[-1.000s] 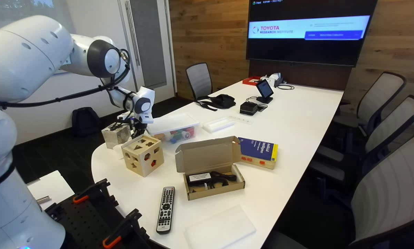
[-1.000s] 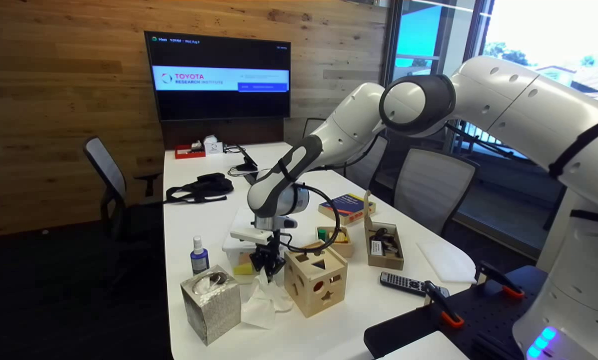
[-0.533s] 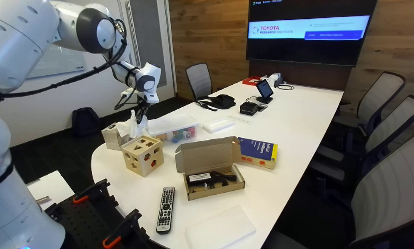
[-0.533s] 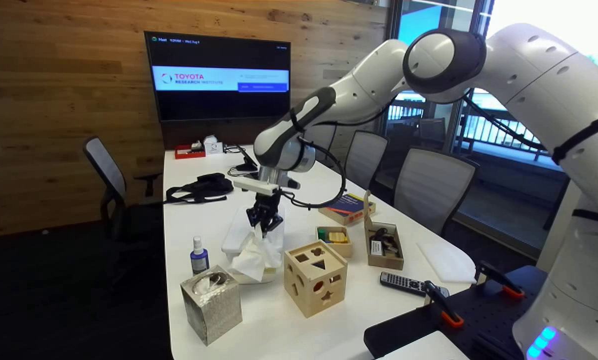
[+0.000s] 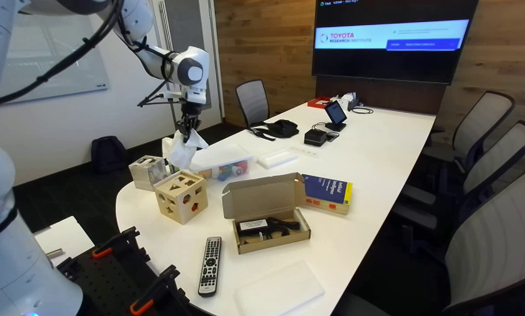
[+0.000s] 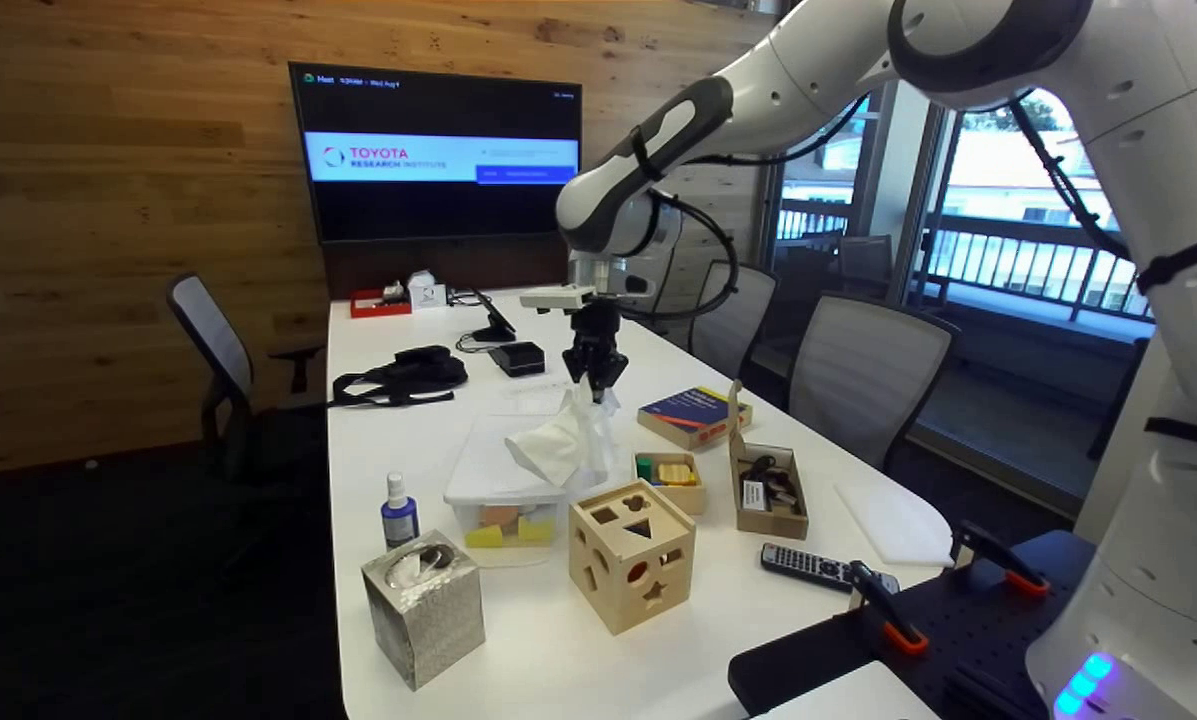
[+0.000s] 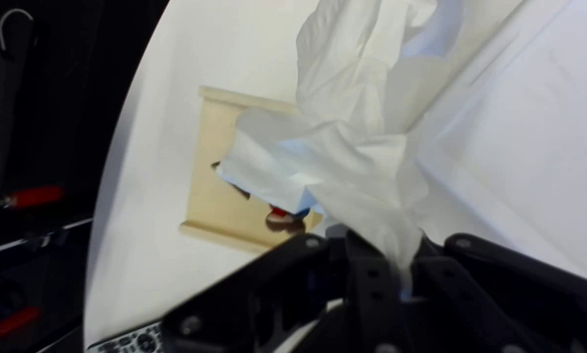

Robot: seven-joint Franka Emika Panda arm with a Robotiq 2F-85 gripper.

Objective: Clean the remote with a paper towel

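At the left of an exterior view the silver tissue box (image 6: 423, 610) sits as before; the paper towel (image 6: 552, 447), a second ago trailing on the worktop (image 6: 578, 682) beside it, now hangs raised. Farther right, the wooden cube (image 6: 631, 557) and then the remote (image 6: 804, 566) lie unmoved, the latter well apart from the towel. The wrist view catches only a piece of the remote, at lower left, where both exterior views show far more. The arm (image 6: 808, 70) stands higher, reaching over the worktop, the end effector (image 6: 595, 388) pointing down, its jaws pinched together on the towel.
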